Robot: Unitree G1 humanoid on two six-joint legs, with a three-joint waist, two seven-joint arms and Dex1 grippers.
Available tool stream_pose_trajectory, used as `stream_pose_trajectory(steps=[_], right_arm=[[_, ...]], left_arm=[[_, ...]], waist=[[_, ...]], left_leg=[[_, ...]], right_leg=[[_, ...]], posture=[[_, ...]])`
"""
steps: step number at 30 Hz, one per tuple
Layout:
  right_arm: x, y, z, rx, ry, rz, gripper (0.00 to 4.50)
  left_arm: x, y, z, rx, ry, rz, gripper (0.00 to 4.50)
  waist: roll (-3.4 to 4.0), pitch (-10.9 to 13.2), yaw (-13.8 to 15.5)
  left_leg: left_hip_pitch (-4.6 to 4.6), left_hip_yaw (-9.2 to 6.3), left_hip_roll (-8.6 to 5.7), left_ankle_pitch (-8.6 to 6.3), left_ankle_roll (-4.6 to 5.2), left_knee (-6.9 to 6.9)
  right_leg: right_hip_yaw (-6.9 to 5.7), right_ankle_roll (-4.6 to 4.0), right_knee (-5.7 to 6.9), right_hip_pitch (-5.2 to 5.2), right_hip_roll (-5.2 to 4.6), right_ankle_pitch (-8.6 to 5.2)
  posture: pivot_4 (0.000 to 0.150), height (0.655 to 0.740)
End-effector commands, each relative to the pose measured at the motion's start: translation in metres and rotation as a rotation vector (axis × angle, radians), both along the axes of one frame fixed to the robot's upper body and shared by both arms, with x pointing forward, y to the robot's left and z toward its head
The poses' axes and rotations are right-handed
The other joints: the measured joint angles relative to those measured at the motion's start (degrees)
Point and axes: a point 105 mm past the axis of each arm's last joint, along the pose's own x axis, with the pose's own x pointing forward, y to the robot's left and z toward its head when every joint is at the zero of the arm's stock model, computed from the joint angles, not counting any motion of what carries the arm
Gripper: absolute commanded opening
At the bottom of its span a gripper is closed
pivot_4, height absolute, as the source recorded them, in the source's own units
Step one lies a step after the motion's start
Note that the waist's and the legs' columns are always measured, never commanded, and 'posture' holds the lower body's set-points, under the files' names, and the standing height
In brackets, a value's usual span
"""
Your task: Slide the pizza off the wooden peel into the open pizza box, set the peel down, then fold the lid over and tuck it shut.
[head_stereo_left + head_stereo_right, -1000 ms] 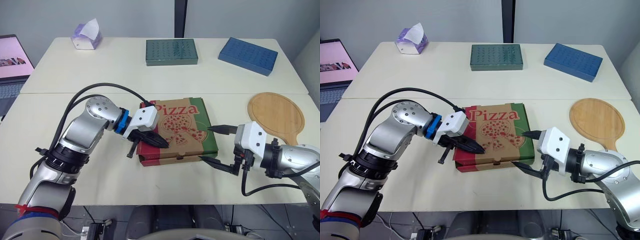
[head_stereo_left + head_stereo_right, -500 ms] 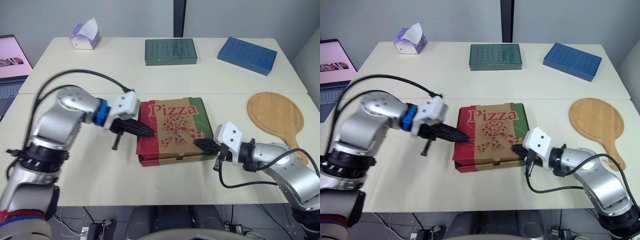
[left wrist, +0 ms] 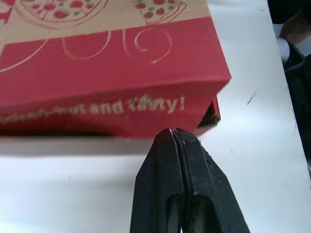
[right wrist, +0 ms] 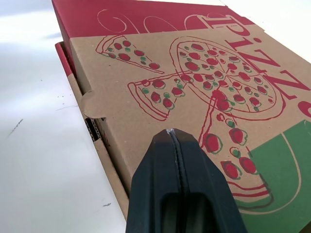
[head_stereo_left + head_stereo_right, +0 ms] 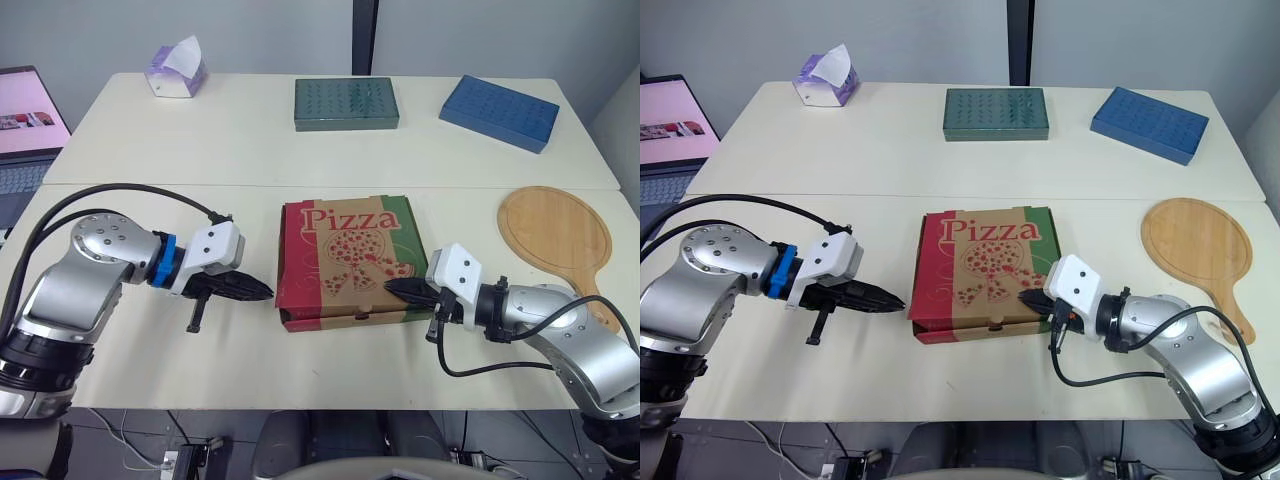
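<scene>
The pizza box [image 5: 345, 255] lies closed in the middle of the near table, its lid printed "Pizza" in red and green. The round wooden peel [image 5: 556, 240] lies flat and bare on the table to the right of the box. My left gripper [image 5: 262, 293] is shut and empty, its tip just left of the box's red left side [image 3: 97, 104]. My right gripper [image 5: 392, 287] is shut too, its tip resting over the lid's front right corner [image 4: 194, 97].
A dark green box [image 5: 346, 103] and a blue box [image 5: 497, 111] lie on the far table. A tissue box [image 5: 176, 72] stands at the far left, and a laptop [image 5: 28, 130] sits off the left edge.
My left gripper drew back leftward off the lid to the box's left side. My right gripper went from open beside the box to shut at its front right corner.
</scene>
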Motion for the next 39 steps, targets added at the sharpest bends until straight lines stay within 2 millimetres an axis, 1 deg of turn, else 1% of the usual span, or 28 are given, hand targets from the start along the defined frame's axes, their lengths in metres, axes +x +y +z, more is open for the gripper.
stream_pose_trajectory(steps=[1,6,8,10,14,17,19,21,25,26,29,32,34,36,37,39], right_arm=[[-0.001,0.002,0.007,0.007,-0.023,0.021,0.03],[-0.002,0.003,0.007,0.009,-0.022,0.021,0.03],[-0.002,0.003,0.007,0.007,-0.022,0.021,0.03],[-0.003,0.003,0.007,0.006,-0.021,0.022,0.03],[-0.003,0.004,0.006,0.004,-0.021,0.022,0.03],[-0.001,0.003,0.002,-0.012,-0.027,0.018,0.03],[0.001,0.003,0.001,-0.020,-0.033,0.017,0.03],[0.002,0.004,0.000,-0.024,-0.037,0.017,0.03],[0.004,0.003,-0.002,-0.038,-0.042,0.021,0.03],[0.005,0.003,-0.003,-0.042,-0.043,0.022,0.03],[0.005,0.001,-0.009,-0.075,-0.044,0.025,0.03],[0.005,-0.001,-0.014,-0.108,-0.045,0.030,0.03],[0.005,-0.002,-0.016,-0.120,-0.051,0.035,0.03],[0.004,-0.002,-0.013,-0.117,-0.074,0.043,0.03],[0.004,-0.001,-0.009,-0.103,-0.088,0.045,0.03],[0.005,-0.003,0.008,-0.037,-0.129,0.029,0.03]], left_arm=[[-0.002,-0.009,-0.006,0.009,-0.021,-0.021,0.00],[0.007,-0.020,-0.020,0.006,-0.064,0.002,0.00],[0.008,-0.019,-0.020,0.003,-0.063,0.011,0.00],[0.006,-0.013,-0.017,0.001,-0.050,0.026,0.00],[0.004,0.003,-0.001,-0.015,-0.040,0.076,0.00],[0.001,-0.003,0.021,-0.124,-0.015,0.103,0.00],[0.001,-0.011,0.027,-0.170,-0.012,0.117,0.00],[0.004,-0.018,0.022,-0.187,-0.006,0.147,0.00],[0.011,-0.025,-0.008,-0.131,0.003,0.186,0.00],[0.011,-0.026,-0.012,-0.124,0.007,0.188,0.00],[0.012,-0.025,-0.033,-0.078,0.023,0.204,0.00],[0.012,-0.022,-0.044,-0.050,0.028,0.211,0.00],[0.010,-0.022,-0.043,-0.070,0.031,0.216,0.00],[0.010,-0.023,-0.034,-0.117,0.015,0.224,0.00],[0.010,-0.022,-0.028,-0.154,0.010,0.236,0.00],[0.014,-0.015,-0.013,-0.226,-0.012,0.302,0.00]], waist=[[0.00,0.0,0.0],[0.00,0.0,0.0],[0.00,0.0,0.0],[0.00,0.0,0.0],[0.00,0.0,-0.2],[0.00,0.0,-0.2],[0.00,0.0,-0.1],[0.00,0.0,0.0],[0.00,0.0,0.0],[0.00,0.0,0.0],[0.00,0.0,-0.1],[0.05,0.0,0.0],[0.05,-0.1,0.0],[0.07,-0.1,0.0],[0.07,-0.1,0.0],[0.06,-0.1,0.0]], left_leg=[[0.00,0.01,0.00,0.00,0.00,0.00],[-0.01,0.00,-0.01,0.00,0.00,0.00],[-0.01,0.00,-0.01,0.00,0.00,0.00],[0.00,0.00,-0.01,0.00,0.00,0.00],[0.01,0.00,0.01,0.00,0.00,-0.01],[0.00,0.00,0.04,0.00,0.00,-0.02],[-0.01,0.01,0.03,0.00,0.00,-0.01],[-0.01,0.00,0.01,0.00,0.00,0.00],[0.02,0.00,0.02,0.00,0.00,0.00],[0.02,0.00,0.02,0.00,0.00,0.00],[0.02,0.01,0.02,0.00,0.00,-0.01],[0.07,0.01,0.02,0.00,0.00,-0.01],[0.11,0.01,0.01,0.00,0.00,-0.01],[0.13,0.02,0.02,0.00,0.00,-0.01],[0.13,0.02,0.02,0.00,0.00,-0.01],[0.12,0.02,0.03,0.00,0.00,-0.01]], right_leg=[[0.00,0.00,0.00,0.00,0.00,0.00],[0.00,0.00,0.00,0.00,0.00,0.00],[0.00,0.00,0.00,0.00,0.00,0.00],[0.00,0.00,0.00,0.00,0.00,0.00],[0.00,0.00,0.01,-0.01,0.00,0.00],[0.00,0.00,0.01,-0.03,0.04,0.00],[0.01,0.00,-0.01,-0.01,0.03,0.00],[0.01,0.00,-0.01,0.01,0.03,0.00],[0.01,0.00,0.00,0.01,0.03,0.00],[0.01,0.00,0.00,0.00,0.03,0.00],[0.01,-0.01,0.01,-0.02,0.03,0.00],[0.02,-0.01,0.00,0.05,0.03,0.00],[0.02,-0.01,-0.01,0.09,0.02,0.00],[0.03,0.00,-0.01,0.10,0.02,0.00],[0.03,0.00,-0.01,0.09,0.02,0.00],[0.03,0.00,0.00,0.08,0.02,0.00]], posture=[[0.150,0.7400],[0.150,0.7400],[0.150,0.7400],[0.150,0.7400],[0.150,0.7400],[0.150,0.7400],[0.150,0.7400],[0.150,0.7400],[0.150,0.7400],[0.150,0.7400],[0.150,0.7400],[0.150,0.7400],[0.150,0.7400],[0.150,0.7400],[0.150,0.7400],[0.150,0.7400]])
